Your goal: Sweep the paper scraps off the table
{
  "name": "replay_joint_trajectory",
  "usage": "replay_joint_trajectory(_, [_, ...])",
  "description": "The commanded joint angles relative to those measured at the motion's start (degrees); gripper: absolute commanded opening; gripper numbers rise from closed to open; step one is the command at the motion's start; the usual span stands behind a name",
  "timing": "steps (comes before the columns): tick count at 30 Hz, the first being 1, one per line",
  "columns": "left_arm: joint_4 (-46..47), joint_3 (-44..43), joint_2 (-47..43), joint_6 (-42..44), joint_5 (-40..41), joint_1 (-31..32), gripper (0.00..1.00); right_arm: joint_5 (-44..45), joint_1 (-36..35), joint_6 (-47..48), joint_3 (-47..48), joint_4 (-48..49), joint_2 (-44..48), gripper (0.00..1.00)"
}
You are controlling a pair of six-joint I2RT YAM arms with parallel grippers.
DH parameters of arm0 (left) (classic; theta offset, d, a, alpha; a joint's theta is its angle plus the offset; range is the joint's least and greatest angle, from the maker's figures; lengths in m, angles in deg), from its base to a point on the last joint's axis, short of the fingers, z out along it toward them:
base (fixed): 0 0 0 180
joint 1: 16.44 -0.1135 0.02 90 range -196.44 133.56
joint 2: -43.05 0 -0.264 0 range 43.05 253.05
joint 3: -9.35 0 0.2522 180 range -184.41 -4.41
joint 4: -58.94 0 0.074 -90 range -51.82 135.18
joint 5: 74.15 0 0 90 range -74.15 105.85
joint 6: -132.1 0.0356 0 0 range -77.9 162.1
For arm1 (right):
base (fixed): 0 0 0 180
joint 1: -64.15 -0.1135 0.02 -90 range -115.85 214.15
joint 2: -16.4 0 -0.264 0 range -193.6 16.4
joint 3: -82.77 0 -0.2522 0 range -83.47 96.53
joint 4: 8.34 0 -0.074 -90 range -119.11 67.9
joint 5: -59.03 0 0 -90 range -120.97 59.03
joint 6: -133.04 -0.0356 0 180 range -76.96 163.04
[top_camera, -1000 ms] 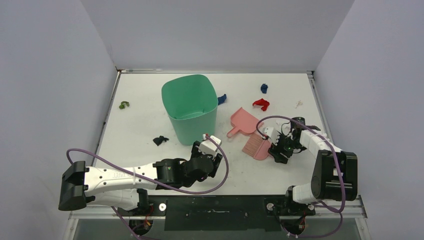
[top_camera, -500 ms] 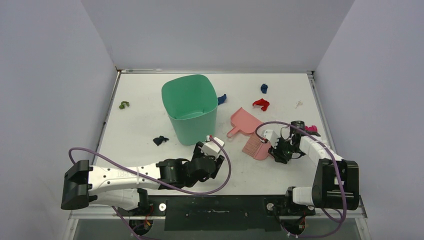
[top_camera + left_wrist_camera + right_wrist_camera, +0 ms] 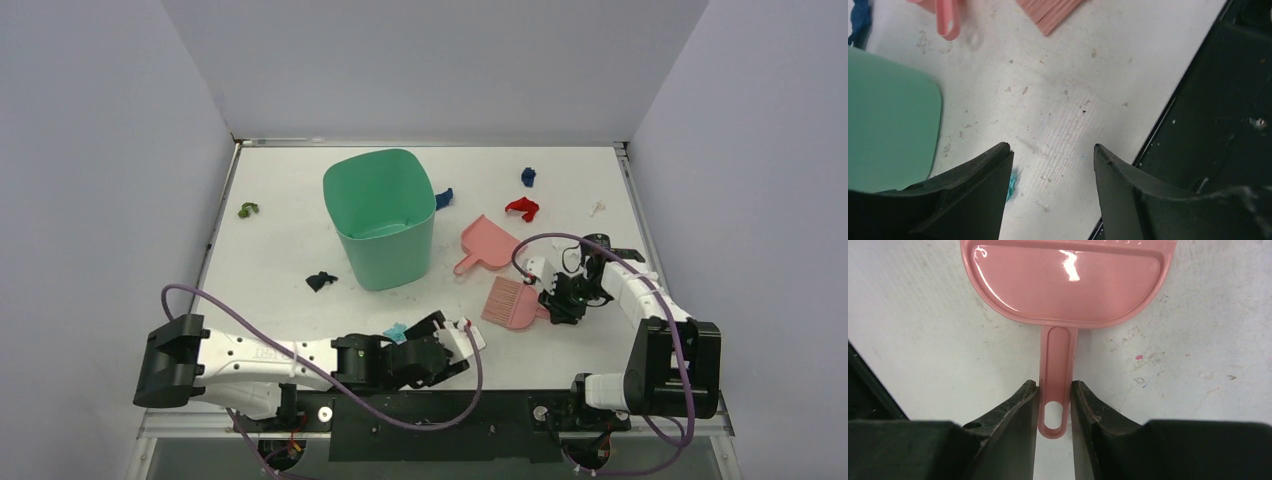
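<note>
Clamping brush (image 3: pixel 1068 285), right tool (image 3: pixel 1054 386), wrist view

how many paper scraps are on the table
6: olive green near the left edge, black left of the green bin, dark blue right of the bin, dark blue and red toward the far right, teal by the left gripper. More may hide behind the bin.

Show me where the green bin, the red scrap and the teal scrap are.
Green bin (image 3: pixel 385 262): top view, front wall.
Red scrap (image 3: pixel 521 207): top view, its middle.
Teal scrap (image 3: pixel 396 331): top view, its visible middle.
</note>
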Motion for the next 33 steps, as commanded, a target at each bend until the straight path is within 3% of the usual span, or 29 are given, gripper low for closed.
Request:
replay_joint_trajectory(1, [5.66,-2.57,3.86,11.96,4.87,5.6,0.58,-6.76,-0.91,4.89,5.32,-10.66,0.45,0.05])
replay_joint_trajectory(5, [16.87,-0.77,4.92,19.82,6.49,9.6,0.58,-8.8,-2.09,4.9,6.97,-14.25,0.2,0.05])
replay_joint_trajectory(11, [34.27,4.16,8.25,27.13,4.04,9.84,0.58,-12.38,-6.53,0.55,8.79,-15.5,-0.17,0.05])
replay_joint_trajectory(18, [42.58,3.71,17.4,29.99,4.02,10.17,0.56,-14.67,-7.87,-3.43,11.35,-16.62,-2.08,0.05])
replay_joint_trajectory(25, [57.54,2.02,28.66,39.37,15.4,11.31,0.52,-14.73,-8.28,-2.78,12.02,-18.78,-2.65,0.05])
replay_joint_trajectory(33, [71.19,0.3,38.87,50.09,21.06,11.01,0.46,-14.74,-8.43,-1.45,12.25,-20.41,-3.6,0.05])
